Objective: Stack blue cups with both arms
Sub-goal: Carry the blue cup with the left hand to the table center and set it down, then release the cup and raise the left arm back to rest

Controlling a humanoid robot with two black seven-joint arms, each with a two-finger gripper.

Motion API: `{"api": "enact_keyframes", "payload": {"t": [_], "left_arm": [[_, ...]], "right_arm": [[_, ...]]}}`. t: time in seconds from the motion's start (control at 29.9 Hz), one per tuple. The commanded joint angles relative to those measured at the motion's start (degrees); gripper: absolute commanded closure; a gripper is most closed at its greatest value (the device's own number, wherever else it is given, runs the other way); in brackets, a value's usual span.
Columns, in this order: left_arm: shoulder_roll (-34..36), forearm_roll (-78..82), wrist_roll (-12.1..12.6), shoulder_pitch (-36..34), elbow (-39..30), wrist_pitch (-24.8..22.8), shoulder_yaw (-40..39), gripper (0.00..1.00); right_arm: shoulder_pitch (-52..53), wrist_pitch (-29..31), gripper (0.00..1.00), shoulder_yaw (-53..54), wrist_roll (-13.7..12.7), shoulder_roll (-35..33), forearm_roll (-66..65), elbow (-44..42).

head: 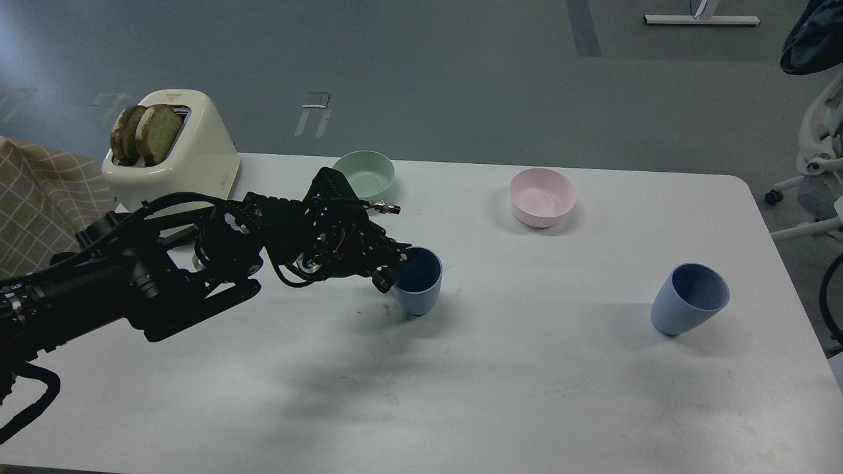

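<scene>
One blue cup stands upright near the middle of the white table, its base on or just above the surface. My left gripper reaches in from the left and is shut on this cup's left rim. The second blue cup stands alone at the right side of the table, with nothing holding it. My right gripper is out of view; only a loop of black cable shows at the right edge.
A mint-green bowl and a pale pink bowl sit at the back of the table. A cream toaster with two bread slices stands at the back left. A checked cloth lies past the table's left edge.
</scene>
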Motion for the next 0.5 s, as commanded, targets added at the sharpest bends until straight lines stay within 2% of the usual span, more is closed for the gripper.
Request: {"api": "enact_keyframes", "payload": {"t": [0.0,0.03,0.07,0.13,0.23,0.33,0.47], "left_arm": [[-0.26,-0.44,0.15,-0.12,0.11,-0.03,-0.09,0.87],[-0.26,-0.53,0.07,-0.12,0.11,-0.11,-0.09,0.83],[-0.26,-0.70,0.15,-0.21,0.11,-0.03,-0.36,0.63],[0.00,-0.88,0.15,-0.29,-0.06,0.06,-0.71,0.34],[0.53,-1.32,-0.11,-0.56,-0.41,0.06,-1.15,0.32],[1.32,-5.87,-0.11,-1.43,-0.42,0.15,-3.25,0.19],[2.99,-12.46,-0.20,-1.96,-0.50,0.15,-6.94,0.16]], "right_arm": [[-0.07,0.00,0.00,0.03,0.04,-0.07,-0.07,-0.01],[-0.07,0.00,0.00,-0.06,0.04,-0.07,-0.08,-0.01],[-0.07,0.00,0.00,-0.06,-0.04,0.02,0.01,-0.01],[-0.07,0.00,0.00,-0.06,-0.05,0.02,0.01,-0.01],[-0.07,0.00,0.00,-0.06,-0.05,-0.07,-0.07,-0.01],[-0.07,0.00,0.00,-0.06,-0.05,-1.47,-0.07,-0.01],[-0.16,0.00,0.00,-0.06,-0.05,-3.66,-0.08,0.08]]}}
